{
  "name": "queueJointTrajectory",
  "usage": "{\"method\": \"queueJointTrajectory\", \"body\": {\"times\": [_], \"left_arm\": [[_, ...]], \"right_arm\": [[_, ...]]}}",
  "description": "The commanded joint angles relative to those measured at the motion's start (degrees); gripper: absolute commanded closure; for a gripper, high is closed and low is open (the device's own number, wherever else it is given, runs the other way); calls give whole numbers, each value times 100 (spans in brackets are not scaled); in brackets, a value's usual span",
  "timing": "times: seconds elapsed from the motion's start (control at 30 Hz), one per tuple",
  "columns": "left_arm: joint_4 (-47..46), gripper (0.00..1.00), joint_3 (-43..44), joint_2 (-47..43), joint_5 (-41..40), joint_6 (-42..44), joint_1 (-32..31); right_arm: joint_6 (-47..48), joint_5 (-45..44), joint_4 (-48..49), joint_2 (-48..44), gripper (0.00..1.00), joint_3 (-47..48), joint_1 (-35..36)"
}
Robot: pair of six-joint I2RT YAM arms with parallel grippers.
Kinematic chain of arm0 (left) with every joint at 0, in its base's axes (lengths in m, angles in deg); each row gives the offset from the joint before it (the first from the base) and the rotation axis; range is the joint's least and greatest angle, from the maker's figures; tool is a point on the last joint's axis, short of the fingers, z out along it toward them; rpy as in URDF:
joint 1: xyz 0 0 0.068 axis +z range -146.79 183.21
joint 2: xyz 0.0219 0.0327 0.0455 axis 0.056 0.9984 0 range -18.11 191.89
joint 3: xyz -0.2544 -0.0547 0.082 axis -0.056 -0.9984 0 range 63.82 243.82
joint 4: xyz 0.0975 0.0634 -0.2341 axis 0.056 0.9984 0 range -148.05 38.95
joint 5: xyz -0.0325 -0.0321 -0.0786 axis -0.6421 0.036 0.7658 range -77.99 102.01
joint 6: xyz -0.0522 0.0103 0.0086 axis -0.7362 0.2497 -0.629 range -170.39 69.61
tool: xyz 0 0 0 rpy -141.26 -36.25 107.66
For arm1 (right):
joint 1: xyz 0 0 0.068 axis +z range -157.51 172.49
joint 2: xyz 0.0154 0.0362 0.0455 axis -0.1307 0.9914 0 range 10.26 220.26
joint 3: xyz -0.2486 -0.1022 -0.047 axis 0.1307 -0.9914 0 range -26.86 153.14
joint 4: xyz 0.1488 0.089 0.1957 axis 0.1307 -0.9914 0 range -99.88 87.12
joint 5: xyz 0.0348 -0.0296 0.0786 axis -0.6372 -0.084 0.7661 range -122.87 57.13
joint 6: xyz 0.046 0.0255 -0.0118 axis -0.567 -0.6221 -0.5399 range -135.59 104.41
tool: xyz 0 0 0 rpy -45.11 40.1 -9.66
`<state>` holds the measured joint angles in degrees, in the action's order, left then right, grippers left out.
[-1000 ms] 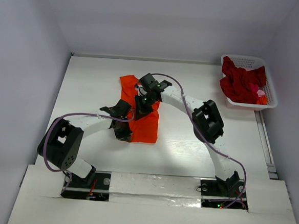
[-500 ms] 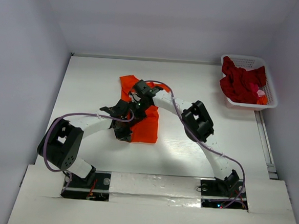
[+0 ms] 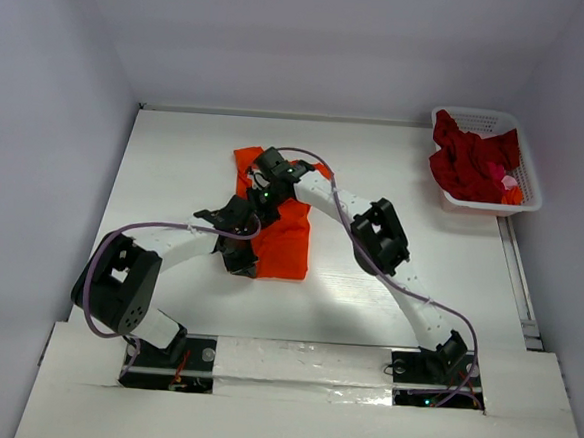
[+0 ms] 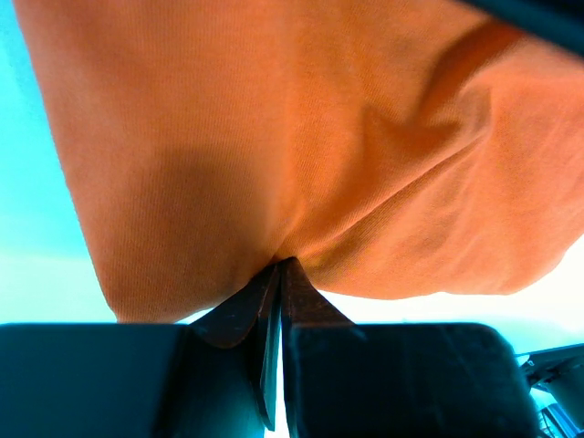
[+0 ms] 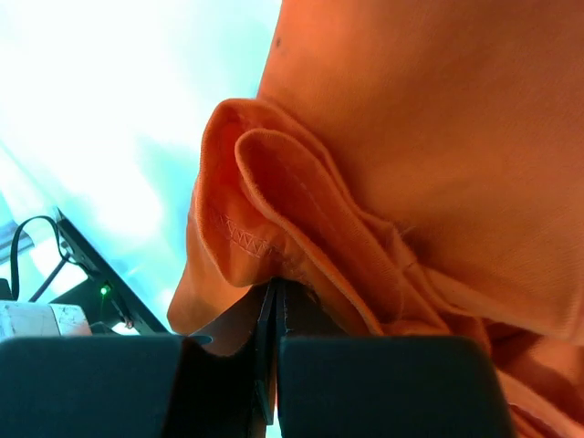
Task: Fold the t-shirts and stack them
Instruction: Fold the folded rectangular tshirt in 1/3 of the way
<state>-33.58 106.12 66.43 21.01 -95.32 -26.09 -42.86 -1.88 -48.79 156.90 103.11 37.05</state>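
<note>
- White table (image 3: 175,171), pale walls on three sides; my arm bases sit at the bottom edge of the overhead frame.
- Orange shirt (image 3: 288,247): one item, lying at the centre of the overhead frame, already narrowed to a tall strip. Its upper end is bunched beneath my right arm.
- Left claw (image 4: 278,266): pressed together, pinching the orange shirt at the strip's lower left corner. In the left wrist view the cloth fans out from the tips in drawn creases. Held so, I judge, to keep that corner under control while the rest is worked.
- Right claw (image 5: 274,285): pressed together, pinching a doubled edge of the orange shirt at the left edge of the strip, about midway down. The right wrist view shows a stitched hem rolled over just above the tips. Gripped at the hem, I judge, so that both layers travel as one.
- Step in hand, by my reckoning: the fold. My two grips sit close together along the strip's left side, which suits bringing that side over the other.
- Red shirts (image 3: 472,156): a crumpled heap in the basket (image 3: 526,203), upper right of the overhead frame, well apart from both claws. Unfolded, not yet handled.
- Stack: none begun that I can see.
</note>
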Motion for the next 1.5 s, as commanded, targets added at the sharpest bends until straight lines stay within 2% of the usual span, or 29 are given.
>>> {"method": "queueJointTrajectory", "body": {"times": [0.0, 0.67, 0.9, 1.1, 1.47], "left_arm": [[550, 100, -363, 134, -258, 72, -94], [585, 100, -407, 90, -196, 63, -94], [594, 100, -451, 37, -179, 37, -146], [603, 100, -407, 55, -188, 37, -146], [594, 100, -354, 90, -196, 10, -146]], "right_arm": [[-24, -101, -67, 83, 100, 274, -157], [195, -321, -260, 250, 100, 775, -1097], [187, -128, -252, 207, 100, 758, -1151], [222, -268, 47, -742, 100, -199, -1151], [345, -444, -76, -1832, 100, -868, -589]]}}
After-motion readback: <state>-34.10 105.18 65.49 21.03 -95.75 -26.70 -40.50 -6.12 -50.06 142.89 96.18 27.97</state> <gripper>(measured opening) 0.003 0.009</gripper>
